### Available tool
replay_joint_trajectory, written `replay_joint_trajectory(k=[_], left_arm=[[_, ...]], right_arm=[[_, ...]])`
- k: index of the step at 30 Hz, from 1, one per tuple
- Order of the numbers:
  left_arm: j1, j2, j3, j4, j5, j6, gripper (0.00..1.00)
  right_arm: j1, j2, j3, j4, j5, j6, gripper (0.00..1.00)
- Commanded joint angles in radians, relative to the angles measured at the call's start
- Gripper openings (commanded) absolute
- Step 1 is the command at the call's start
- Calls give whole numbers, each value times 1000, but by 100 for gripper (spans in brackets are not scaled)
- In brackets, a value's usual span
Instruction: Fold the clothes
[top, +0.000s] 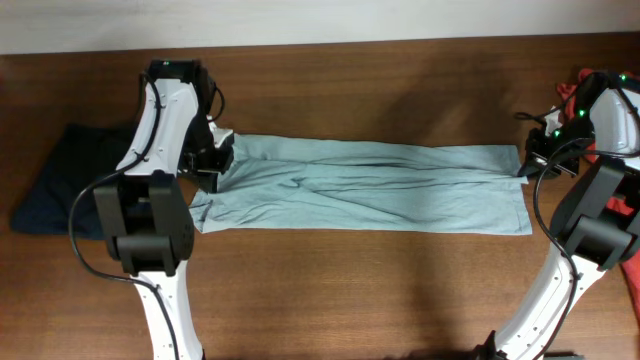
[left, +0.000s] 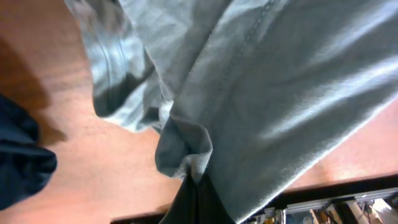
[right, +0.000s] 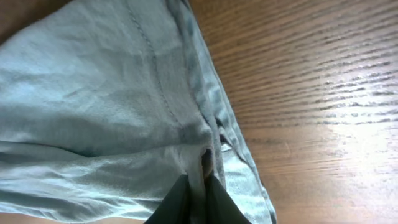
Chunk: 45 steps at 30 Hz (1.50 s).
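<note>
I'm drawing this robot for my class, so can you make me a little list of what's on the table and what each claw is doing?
surface: brown wooden table
main garment: pale grey-blue shirt, lying as a long flat strip across the middle
left gripper: shut, pinching the shirt's left end
right gripper: shut, pinching the shirt's right end
other clothes: dark navy garment at the far left; red garment at the far right
folding: shirt looks folded lengthwise, not yet a small bundle
</note>
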<state>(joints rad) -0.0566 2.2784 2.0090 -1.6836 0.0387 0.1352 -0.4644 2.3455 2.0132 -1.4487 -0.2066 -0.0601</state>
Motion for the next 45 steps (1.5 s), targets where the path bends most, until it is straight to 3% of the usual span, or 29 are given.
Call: replay_joint_trajectory(k=[1, 7, 8, 9, 10, 12, 18, 22, 26, 31, 39, 45], left_arm=[[4, -90, -41, -5, -21, 10, 4], [2, -91, -41, -5, -17, 9, 11], [0, -91, -41, -5, -18, 9, 22], [0, -92, -41, -5, -22, 10, 41], [0, -93, -41, -5, -33, 9, 53], [5, -97, -34, -5, -51, 8, 62], [32, -154, 7, 5, -50, -18, 62], [38, -203, 17, 103, -42, -32, 66], [37, -202, 16, 161, 48, -28, 69], [30, -202, 15, 227, 164, 11, 69], [-82, -201, -8, 348, 185, 148, 68], [-188, -186, -133, 486, 182, 171, 69]], right_arm=[[-8, -39, 24, -7, 32, -11, 13], [-8, -39, 24, -7, 32, -11, 13], [-8, -39, 24, -7, 32, -11, 14], [-8, -39, 24, -7, 32, -11, 14], [-8, -39, 24, -6, 32, -11, 21], [-8, -39, 24, -7, 32, -11, 27], [-8, -39, 24, -7, 31, -11, 31], [-8, -39, 24, -2, 14, -10, 34], [-8, -39, 24, 10, -96, -20, 35], [-7, -39, 24, 5, -338, -146, 45], [5, -39, 23, -27, -396, -146, 48], [35, -39, 23, -29, -396, -145, 52]])
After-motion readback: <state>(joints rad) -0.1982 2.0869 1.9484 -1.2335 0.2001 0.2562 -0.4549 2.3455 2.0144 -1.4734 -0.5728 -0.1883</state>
